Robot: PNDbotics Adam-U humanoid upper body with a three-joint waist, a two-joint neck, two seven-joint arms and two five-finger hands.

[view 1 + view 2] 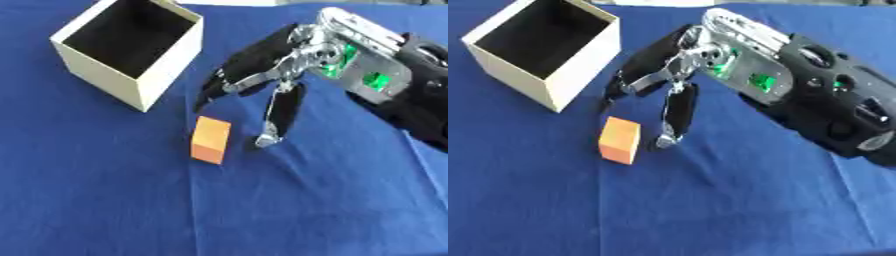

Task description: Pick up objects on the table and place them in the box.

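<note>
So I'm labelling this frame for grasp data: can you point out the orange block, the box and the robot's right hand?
orange block (211,139): left eye view, on its top face.
box (166,67): left eye view, on its near right wall.
right hand (750,75): right eye view, on the silver back of the hand.

I see the open box (131,50) at the table's (105,210) far left. Nearer me and to its right lies the block (211,140). My right hand (271,85) hangs just right of the block, behind it.
</note>
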